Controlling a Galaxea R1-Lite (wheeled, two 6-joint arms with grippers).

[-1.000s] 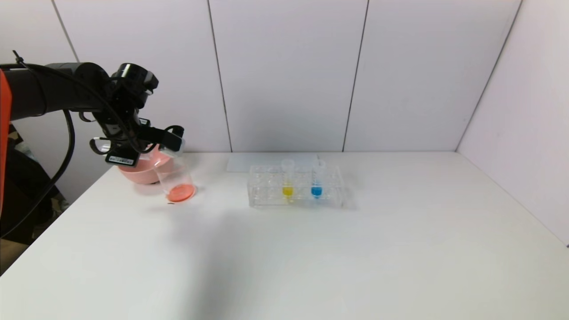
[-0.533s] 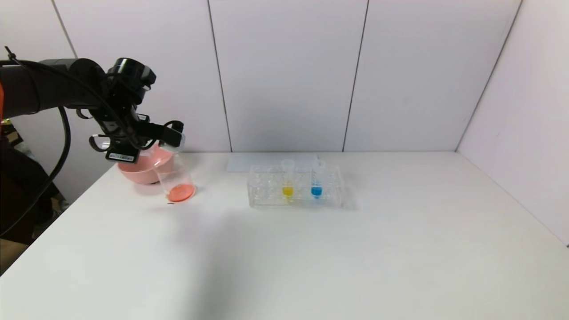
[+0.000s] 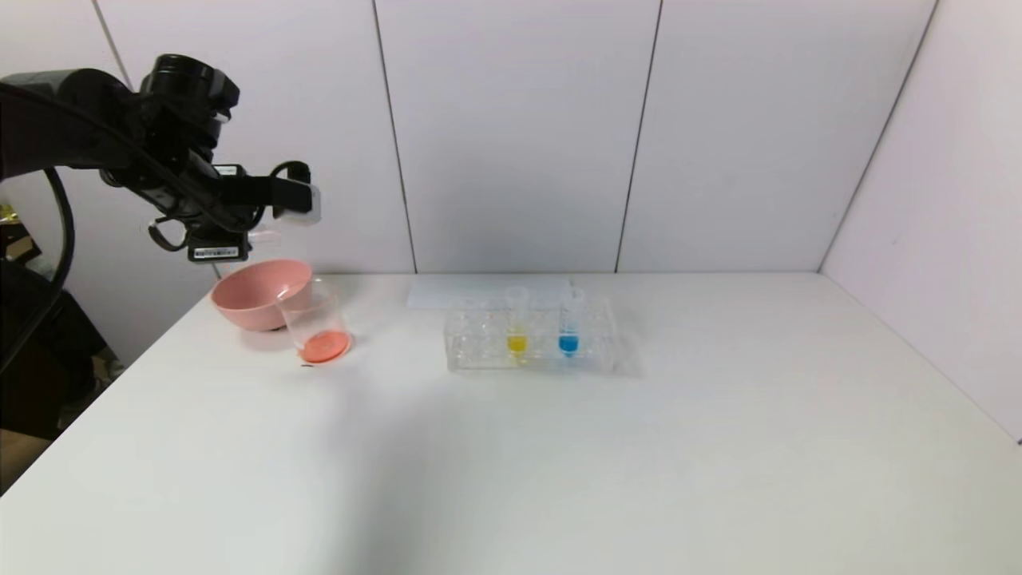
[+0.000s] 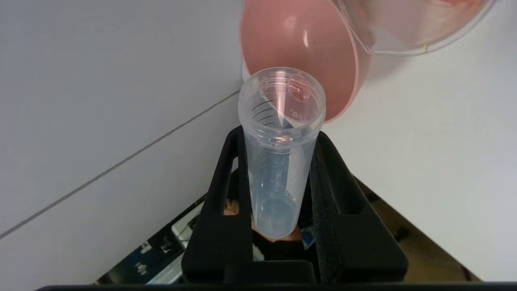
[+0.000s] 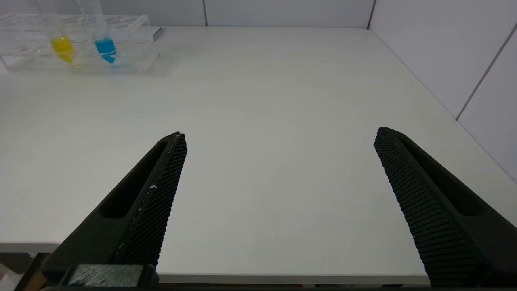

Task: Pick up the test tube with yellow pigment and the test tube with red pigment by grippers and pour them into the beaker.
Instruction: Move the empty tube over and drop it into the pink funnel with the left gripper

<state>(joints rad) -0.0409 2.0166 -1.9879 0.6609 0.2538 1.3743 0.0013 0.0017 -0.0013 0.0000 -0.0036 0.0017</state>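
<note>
My left gripper [image 3: 275, 201] is shut on the test tube with red pigment [image 4: 278, 161]. The tube looks clear and empty and lies tilted, with its mouth toward the pink bowl [image 3: 255, 294]. The gripper hangs well above the bowl and the beaker [image 3: 315, 319], which holds a thin layer of red-orange liquid. The test tube with yellow pigment [image 3: 516, 323] stands in the clear rack [image 3: 479, 351]; it also shows in the right wrist view [image 5: 60, 42]. My right gripper [image 5: 278, 135] is open and empty over the table's near edge, out of the head view.
A tube with blue liquid [image 3: 568, 323] stands in the rack beside the yellow one. The pink bowl [image 4: 299, 44] touches the beaker [image 4: 404, 28] at the table's far left. A flat pale sheet [image 3: 447, 291] lies behind the rack. Walls close the back and right.
My left gripper has risen a little with the tube. The beaker, rack and right arm have not moved.
</note>
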